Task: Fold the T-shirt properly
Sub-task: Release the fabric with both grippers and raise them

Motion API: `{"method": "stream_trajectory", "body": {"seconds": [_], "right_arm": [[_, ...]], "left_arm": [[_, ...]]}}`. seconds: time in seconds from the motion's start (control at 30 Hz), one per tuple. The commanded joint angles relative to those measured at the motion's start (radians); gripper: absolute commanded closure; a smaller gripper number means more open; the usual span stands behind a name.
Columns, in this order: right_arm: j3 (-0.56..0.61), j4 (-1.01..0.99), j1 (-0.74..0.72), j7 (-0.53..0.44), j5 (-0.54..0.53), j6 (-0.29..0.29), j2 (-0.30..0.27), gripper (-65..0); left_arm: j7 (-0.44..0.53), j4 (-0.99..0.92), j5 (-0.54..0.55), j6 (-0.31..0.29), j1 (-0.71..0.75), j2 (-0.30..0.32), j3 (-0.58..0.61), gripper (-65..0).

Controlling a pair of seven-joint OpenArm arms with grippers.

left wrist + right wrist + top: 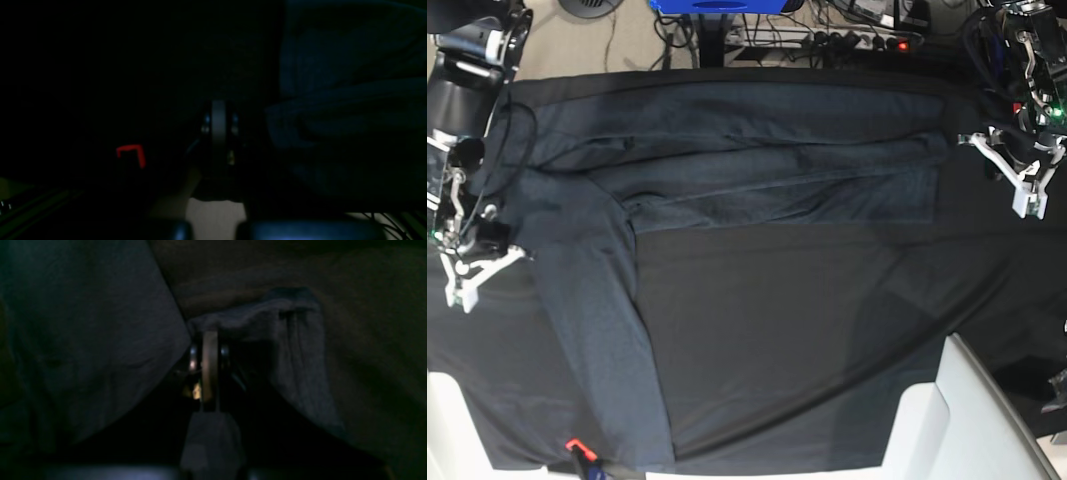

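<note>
At the left edge of the base view the right gripper hangs low over the black table cloth, just beside the near-left part of the T-shirt; its white fingers point down toward the dark fabric. In the right wrist view this gripper has its jaws drawn together, and a bunched ridge of grey knit lies right at their tip and drapes off to the right, though the picture is too dark to say for certain that cloth is pinched between them. The T-shirt lies spread across the far half of the table, its body running as a wide band from left to right with folded layers and hem lines along the middle, while one long strip of it runs down the left side toward the near edge, ending close to a small red mark. The rest of the table cloth in the near and right parts lies bare of the shirt. At the right edge the left gripper hangs beside the right end of the T-shirt, its jaws closed with no fabric visible between them; in the very dark left wrist view the gripper sits to the left of rumpled bluish cloth, apart from it.
</note>
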State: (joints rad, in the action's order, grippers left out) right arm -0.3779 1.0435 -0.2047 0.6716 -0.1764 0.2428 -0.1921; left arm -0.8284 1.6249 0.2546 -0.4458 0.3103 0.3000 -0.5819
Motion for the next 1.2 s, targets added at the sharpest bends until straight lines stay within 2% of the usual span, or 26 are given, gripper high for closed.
{"method": "stream_trajectory", "body": {"seconds": [0.0, 0.23, 0.3, 0.53, 0.57, 0.63, 0.7, 0.73, 0.8, 0.83, 0.93, 1.0, 1.03, 1.17], "right_arm": [[-0.008, -0.01, -0.035, -0.033, -0.002, -0.003, -0.024, -0.8], [-0.008, -0.164, -0.063, -0.161, -0.004, -0.003, -0.096, -0.8], [-0.008, -0.184, -0.063, -0.187, -0.004, -0.003, -0.1, -0.8], [-0.013, -0.157, -0.062, -0.191, -0.008, -0.01, -0.096, -1.1], [-0.034, -0.111, -0.055, -0.191, -0.008, -0.036, -0.091, -1.1], [-0.119, 0.027, -0.012, -0.191, -0.01, -0.107, -0.037, -1.4], [-0.166, 0.2, 0.026, -0.189, -0.008, -0.121, 0.026, -1.7], [-0.149, 0.265, 0.037, -0.186, -0.005, -0.121, 0.049, -2.0], [-0.06, 0.323, 0.049, -0.178, -0.004, -0.121, 0.061, -5.7], [0.007, 0.317, 0.044, -0.161, -0.004, -0.121, 0.058, -9.8], [0.165, 0.217, -0.043, -0.106, -0.007, -0.121, 0.035, -29.4], [0.219, 0.09, -0.123, -0.099, -0.007, -0.121, 0.033, -43.5], [0.228, 0.031, -0.158, -0.099, -0.007, -0.121, 0.032, -47.4], [0.233, -0.196, -0.273, -0.16, -0.005, -0.121, 0.03, -46.1]], "left_arm": [[0.014, 0.015, 0.007, 0.0, -0.009, 0.014, -0.003, 0.0], [0.014, -0.048, 0.007, 0.0, -0.024, 0.011, 0.0, 0.0], [0.014, -0.048, 0.009, 0.0, -0.024, 0.011, 0.0, 0.0], [0.014, -0.048, 0.009, 0.0, -0.024, 0.011, 0.0, 0.0], [0.014, -0.048, 0.009, 0.0, -0.024, 0.011, 0.0, 0.0], [0.014, -0.05, 0.009, 0.0, -0.024, 0.011, -0.005, 0.0], [0.014, -0.05, 0.009, 0.0, -0.024, 0.011, -0.005, 0.0], [0.014, -0.05, 0.009, 0.0, -0.024, 0.011, -0.005, 0.0], [0.014, -0.048, 0.009, 0.0, -0.024, 0.011, -0.006, 0.0], [0.014, -0.045, 0.009, 0.0, -0.024, 0.011, -0.006, 0.0], [0.014, -0.041, 0.009, 0.0, -0.021, 0.011, -0.006, 0.0], [0.014, -0.041, 0.009, 0.0, -0.017, 0.011, -0.006, 0.0], [0.016, -0.041, 0.009, 0.0, -0.015, 0.011, -0.006, 0.0], [0.031, -0.039, 0.009, -0.002, 0.014, 0.011, -0.017, 0.0]]}}
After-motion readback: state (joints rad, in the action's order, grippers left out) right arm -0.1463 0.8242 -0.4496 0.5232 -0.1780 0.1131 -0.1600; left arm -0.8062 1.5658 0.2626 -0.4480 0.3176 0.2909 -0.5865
